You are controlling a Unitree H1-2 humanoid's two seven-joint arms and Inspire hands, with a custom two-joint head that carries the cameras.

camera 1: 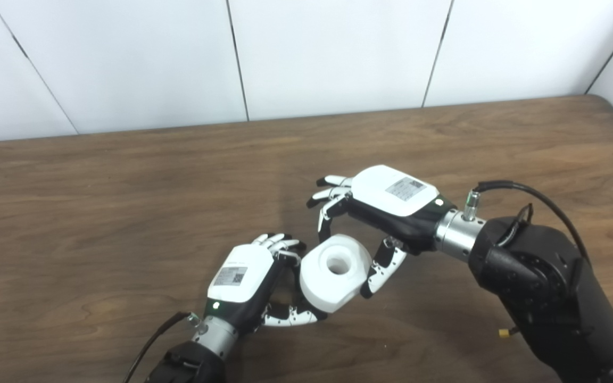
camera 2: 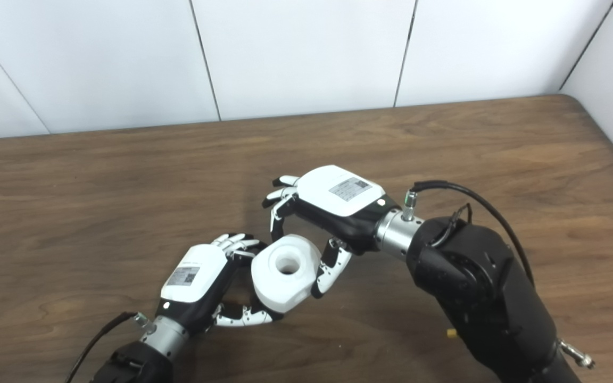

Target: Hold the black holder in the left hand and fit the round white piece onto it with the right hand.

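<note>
Left hand (camera 1: 242, 279), round white piece (camera 1: 333, 272) between fingers (camera 1: 290, 317).

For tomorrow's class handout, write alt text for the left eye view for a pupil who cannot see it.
Two robot hands meet over a brown wooden table, both around a round white piece with a hole in its middle. The left hand cups it from the left, the right hand grips it from the right. The black holder cannot be made out.

Two head cameras side by side, angled steeply down from close above, facing the far white panelled wall (camera 1: 333, 53), both sharing the brown wooden desk (camera 1: 99, 213), slightly offset sideways
</note>
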